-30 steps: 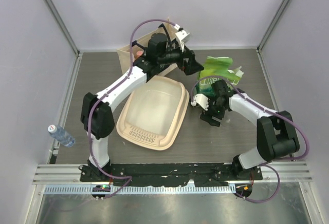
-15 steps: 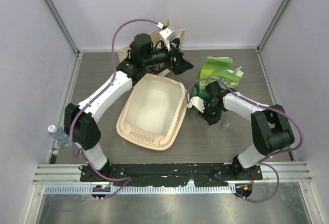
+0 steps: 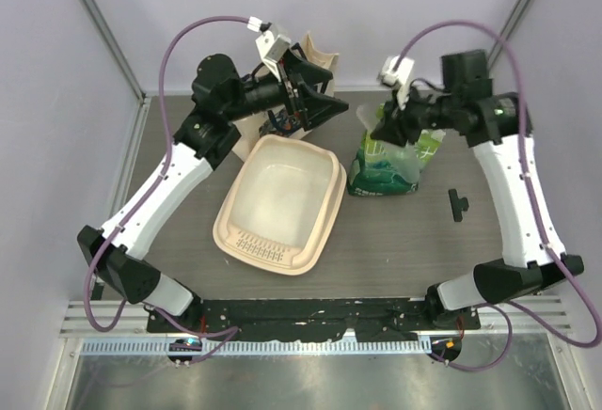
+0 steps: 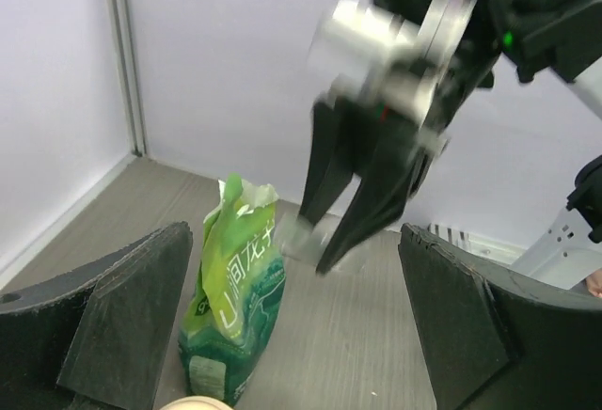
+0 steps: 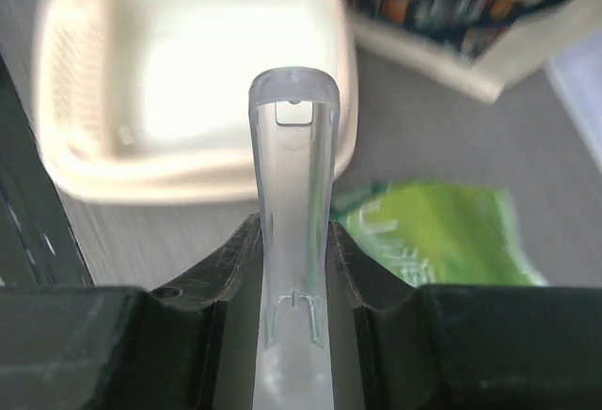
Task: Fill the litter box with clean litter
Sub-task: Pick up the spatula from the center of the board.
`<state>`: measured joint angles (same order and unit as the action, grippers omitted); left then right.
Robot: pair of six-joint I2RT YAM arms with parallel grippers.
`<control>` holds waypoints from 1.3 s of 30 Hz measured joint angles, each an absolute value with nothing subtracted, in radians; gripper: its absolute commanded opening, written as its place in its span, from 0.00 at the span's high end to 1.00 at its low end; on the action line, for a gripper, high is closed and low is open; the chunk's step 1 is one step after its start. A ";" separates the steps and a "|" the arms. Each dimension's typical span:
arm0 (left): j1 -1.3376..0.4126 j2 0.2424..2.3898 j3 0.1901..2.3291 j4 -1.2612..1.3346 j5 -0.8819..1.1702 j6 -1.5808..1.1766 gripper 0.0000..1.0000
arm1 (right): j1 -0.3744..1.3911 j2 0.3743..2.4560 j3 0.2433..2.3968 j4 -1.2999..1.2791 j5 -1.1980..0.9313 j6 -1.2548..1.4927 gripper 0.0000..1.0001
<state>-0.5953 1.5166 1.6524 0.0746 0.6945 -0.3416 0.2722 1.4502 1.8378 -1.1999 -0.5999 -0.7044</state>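
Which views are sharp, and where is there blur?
Top external: sharp throughout, the litter box crisp. Left wrist: the green bag fairly sharp, the right arm's fingers smeared as by motion. Right wrist: the clear plastic handle between the fingers is sharp; the litter box and green bag behind are blurred.

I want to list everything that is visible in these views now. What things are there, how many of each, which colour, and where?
litter box: one, cream, in the middle, no litter visible inside.
green bag: one, green with white print, standing right of the litter box.
tote bag: one, beige, at the far side.
small black part: one, black, lying right of the green bag.
clear plastic handle: one, transparent, in the right gripper.
left gripper: open, near the tote bag.
right gripper: shut, above the green bag.
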 measured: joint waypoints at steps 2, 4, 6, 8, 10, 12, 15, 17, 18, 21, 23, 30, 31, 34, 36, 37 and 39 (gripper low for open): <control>-0.592 1.504 1.660 0.076 0.698 -0.347 0.03 | 0.208 1.433 1.912 -1.136 -0.739 -0.596 0.94; -0.589 1.507 1.666 0.073 0.699 -0.352 0.02 | 0.111 1.412 1.920 -0.945 -0.899 -0.362 0.91; -0.588 1.514 1.666 0.061 0.699 -0.355 0.02 | 0.021 1.407 1.864 -0.592 -1.021 -0.009 0.90; -0.588 1.521 1.665 0.051 0.705 -0.356 0.02 | -0.033 1.438 1.819 -0.194 -1.108 0.333 0.96; -0.589 1.523 1.654 0.055 0.714 -0.360 0.02 | -0.050 1.503 1.838 0.036 -1.165 0.559 0.99; -0.590 1.525 1.635 0.059 0.723 -0.364 0.01 | -0.042 1.563 1.875 0.182 -1.212 0.712 0.99; -0.598 1.554 1.629 0.076 0.734 -0.381 0.02 | -0.021 1.604 1.924 0.303 -1.249 0.840 0.99; -0.607 1.594 1.638 0.095 0.739 -0.396 0.02 | -0.006 1.599 1.942 0.354 -1.267 0.888 0.99; -0.610 1.613 1.644 0.102 0.739 -0.405 0.02 | 0.004 1.591 1.947 0.380 -1.276 0.902 0.99; -0.617 1.686 1.666 0.117 0.738 -0.435 0.02 | 0.044 1.549 1.938 0.424 -1.305 0.932 0.99; -0.618 1.716 1.676 0.121 0.747 -0.450 0.03 | 0.072 1.521 1.930 0.439 -1.328 0.941 0.99; -0.638 1.785 1.806 0.144 0.892 -0.493 0.18 | 0.109 1.470 1.919 0.457 -1.386 0.943 0.98; -0.644 1.785 1.818 0.152 0.927 -0.492 0.20 | 0.109 1.473 1.917 0.458 -1.394 0.943 0.96; -0.650 1.780 1.827 0.169 1.026 -0.486 0.27 | 0.110 1.490 1.914 0.457 -1.435 0.958 0.95; -0.642 1.780 1.821 0.168 1.070 -0.492 0.32 | 0.120 1.507 1.913 0.452 -1.464 0.973 0.95; -0.635 1.780 1.815 0.167 1.101 -0.496 0.36 | 0.124 1.516 1.913 0.453 -1.475 0.970 0.95; -0.621 1.780 1.811 0.167 1.162 -0.510 0.39 | 0.124 1.538 1.913 0.456 -1.486 0.965 0.95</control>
